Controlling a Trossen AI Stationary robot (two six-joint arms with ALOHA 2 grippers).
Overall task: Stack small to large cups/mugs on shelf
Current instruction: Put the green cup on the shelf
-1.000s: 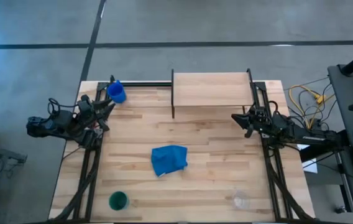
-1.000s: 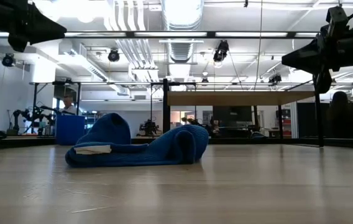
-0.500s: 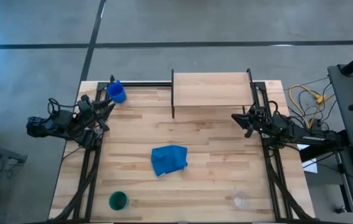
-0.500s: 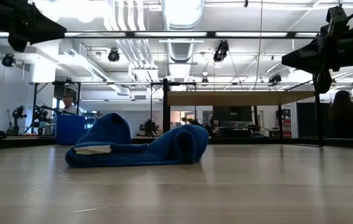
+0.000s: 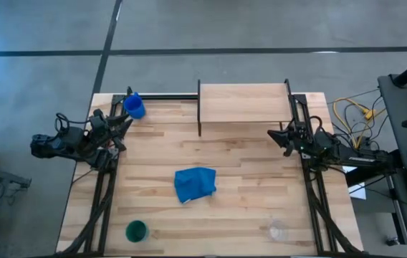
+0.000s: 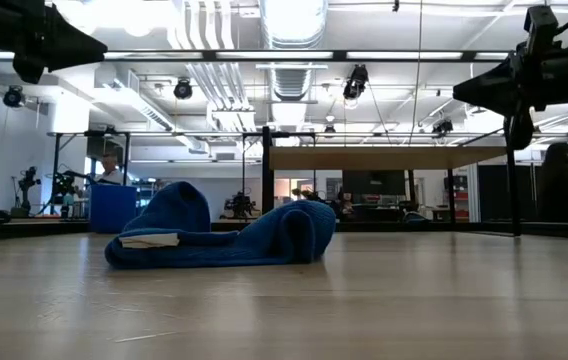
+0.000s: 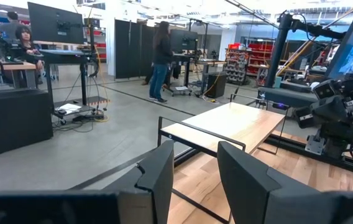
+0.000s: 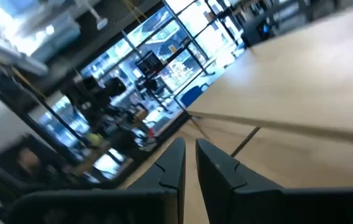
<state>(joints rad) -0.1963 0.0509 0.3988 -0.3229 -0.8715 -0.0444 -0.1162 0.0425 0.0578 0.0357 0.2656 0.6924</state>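
No readable writing is showing on any item. In the high view, the left gripper point(image 5: 122, 123) is hovering at the counter's point(image 5: 246, 179) left edge, just below the blue mug point(image 5: 134, 106) in the upper left corner; its wrist view is showing its fingers point(image 7: 158, 171) parted and holding nothing. The green cup point(image 5: 137, 231) is sitting at lower left, the blue cloth point(image 5: 195, 183) in the centre, and the shelf point(image 5: 243, 102) at the top centre. The clear glass point(image 5: 278, 231) is standing at lower right. The right gripper point(image 5: 278, 136) is hanging beside the shelf's right end, fingers point(image 8: 171, 163) nearly together and empty. The low view and the high view are showing a white tag on the cloth.
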